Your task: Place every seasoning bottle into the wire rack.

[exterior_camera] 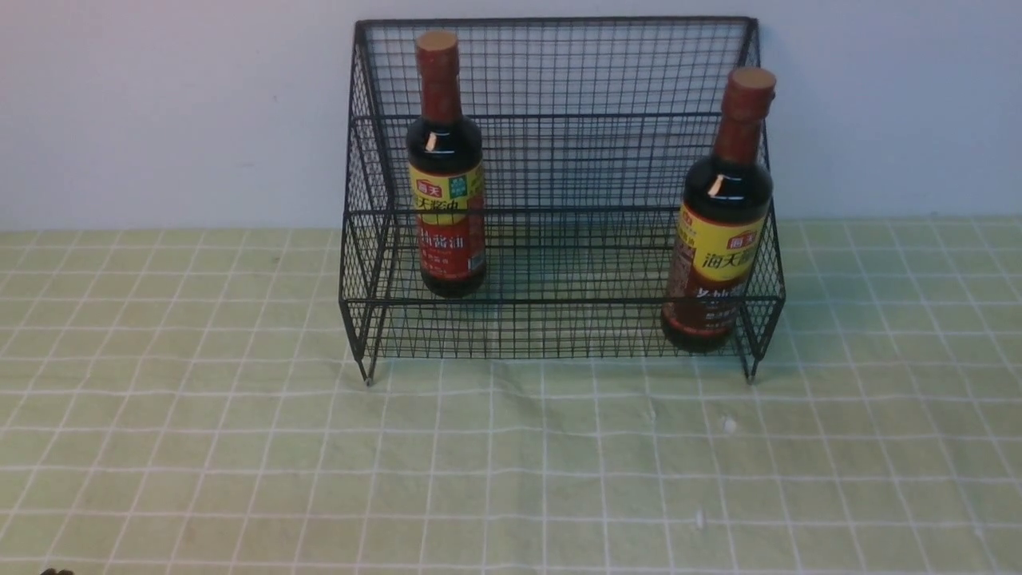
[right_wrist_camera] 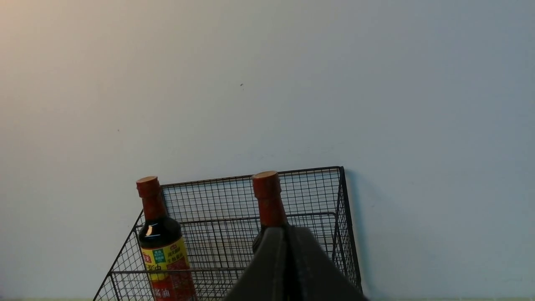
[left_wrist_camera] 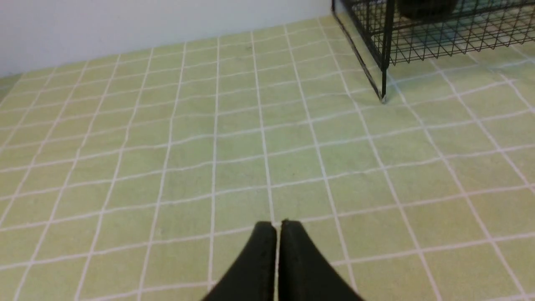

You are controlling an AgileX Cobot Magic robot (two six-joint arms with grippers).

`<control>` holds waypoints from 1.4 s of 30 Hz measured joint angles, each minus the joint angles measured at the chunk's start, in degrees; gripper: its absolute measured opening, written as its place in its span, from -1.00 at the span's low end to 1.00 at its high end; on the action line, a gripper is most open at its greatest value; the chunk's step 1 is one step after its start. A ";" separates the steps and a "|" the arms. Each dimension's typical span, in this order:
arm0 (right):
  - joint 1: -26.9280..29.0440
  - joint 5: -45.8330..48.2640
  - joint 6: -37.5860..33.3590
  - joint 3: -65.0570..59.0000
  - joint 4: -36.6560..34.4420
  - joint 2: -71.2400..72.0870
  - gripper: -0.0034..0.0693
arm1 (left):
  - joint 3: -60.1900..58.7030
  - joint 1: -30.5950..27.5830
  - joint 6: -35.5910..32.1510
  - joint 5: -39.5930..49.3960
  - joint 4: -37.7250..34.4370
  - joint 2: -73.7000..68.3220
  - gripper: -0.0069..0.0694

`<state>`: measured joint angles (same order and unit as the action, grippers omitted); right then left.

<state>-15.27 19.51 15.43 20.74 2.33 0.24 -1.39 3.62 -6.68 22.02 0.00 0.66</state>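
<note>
Since both bottles stand inside the wire rack (exterior_camera: 559,160), the job looks finished, and that would explain why neither arm is near them. The left bottle (exterior_camera: 445,168) stands upright toward the rack's left side, on the stepped part behind the front tray as far as the front view shows. The right bottle (exterior_camera: 722,216), whose label is browner, sits in the front right corner of the lower tray and leans a little to the right, its shoulder close to the sloped side mesh; whether it rests against the wire I cannot tell. That lean is probably just how it settled in the corner, and the mesh beside it should keep it from going over.

The rack sits on the bench (exterior_camera: 239,447), which is covered with a green checked cloth, its tall back close to the pale wall (exterior_camera: 160,104). Apart from the two bottles the rack's tiers hold nothing, and no other bottle shows on the cloth.

The left claw (left_wrist_camera: 278,228) hangs over bare cloth, well apart from the rack's front left foot, its two fingers pressed together with nothing between them. The right claw (right_wrist_camera: 286,234) is likewise pressed together and carries nothing; it points toward the rack from farther back, with the right bottle's neck showing just beyond its tips.
</note>
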 joint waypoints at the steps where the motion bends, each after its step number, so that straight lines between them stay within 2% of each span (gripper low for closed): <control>1: 0.00 0.00 0.00 0.00 0.00 0.00 -0.94 | 0.00 0.00 0.00 0.00 0.00 0.00 -0.84; 25: 0.00 0.00 0.00 0.00 0.00 0.06 -0.94 | 0.00 0.00 0.00 0.00 0.00 0.00 -0.84; 28: 0.57 0.12 -2.66 -0.78 2.74 0.39 -0.94 | 0.00 0.00 0.00 -0.03 0.00 0.00 -0.84; 31: 3.89 0.26 -4.81 -3.78 5.64 0.56 -0.94 | 0.00 0.00 0.00 -0.03 0.00 0.00 -0.84; 36: 13.64 1.63 -5.31 -15.42 6.53 0.56 -0.94 | 0.00 0.00 0.00 -0.03 0.00 0.00 -0.84; 39: 15.74 2.99 -5.31 -21.32 6.41 0.56 -0.94 | 0.00 0.00 0.00 -0.03 0.00 0.00 -0.84; 42: 15.82 2.76 -5.45 -21.71 6.38 0.45 -0.94 | 0.00 0.00 0.00 -0.03 0.00 0.00 -0.84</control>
<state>0.54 22.28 9.98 -0.97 8.71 0.69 -1.39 3.62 -6.68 21.98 0.00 0.66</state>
